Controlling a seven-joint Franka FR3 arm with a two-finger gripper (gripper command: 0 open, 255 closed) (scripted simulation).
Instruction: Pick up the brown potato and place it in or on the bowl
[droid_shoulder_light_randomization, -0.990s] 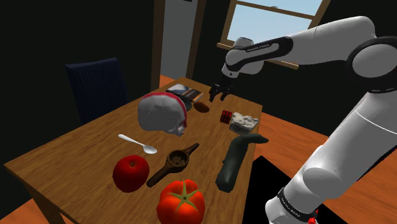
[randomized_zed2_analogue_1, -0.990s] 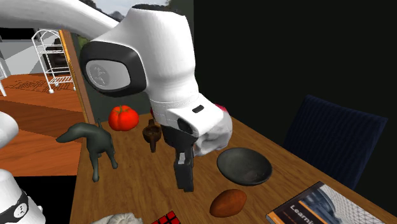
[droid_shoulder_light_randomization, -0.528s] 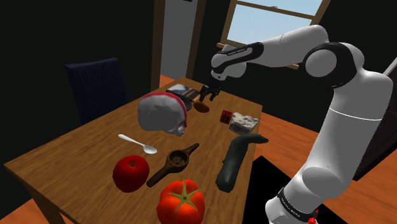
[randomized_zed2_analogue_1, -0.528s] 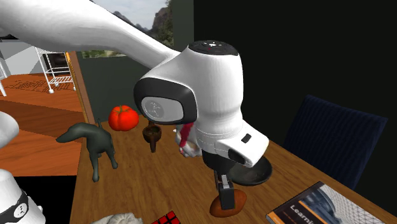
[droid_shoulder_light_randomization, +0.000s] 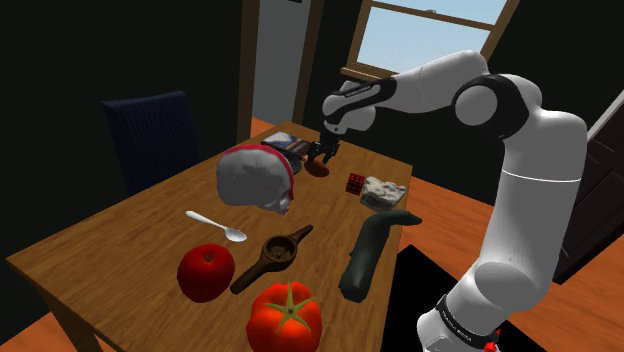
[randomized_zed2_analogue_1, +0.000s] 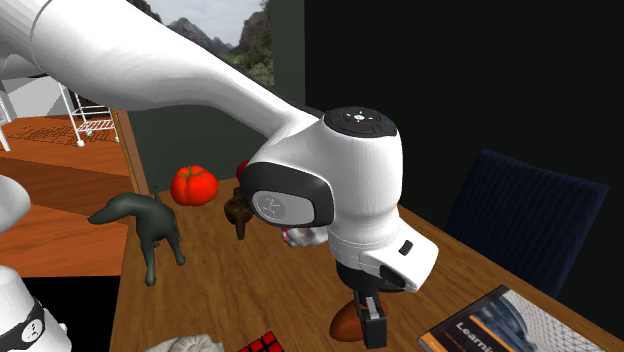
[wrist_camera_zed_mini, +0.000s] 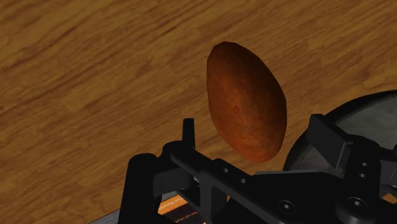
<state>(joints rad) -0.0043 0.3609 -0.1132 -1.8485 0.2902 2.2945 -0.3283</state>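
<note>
The wooden counter (droid_shoulder_light_randomization: 140, 225) is the biggest thing in view, and the white arm (droid_shoulder_light_randomization: 520, 180) reaches over its far end. There a dark grey bowl (wrist_camera_zed_mini: 372, 118) sits just beside the brown potato (wrist_camera_zed_mini: 247, 98), which lies on the bare wood. The black claw (wrist_camera_zed_mini: 254, 137) hangs over the potato, its fingers spread to either side without touching it.

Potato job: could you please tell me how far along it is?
Done: the open gripper sits low over the potato, a finger on each side. In hand: the grasp; the potato lies unclasped on the table. Left: close, lift and set it in the bowl alongside.
</note>
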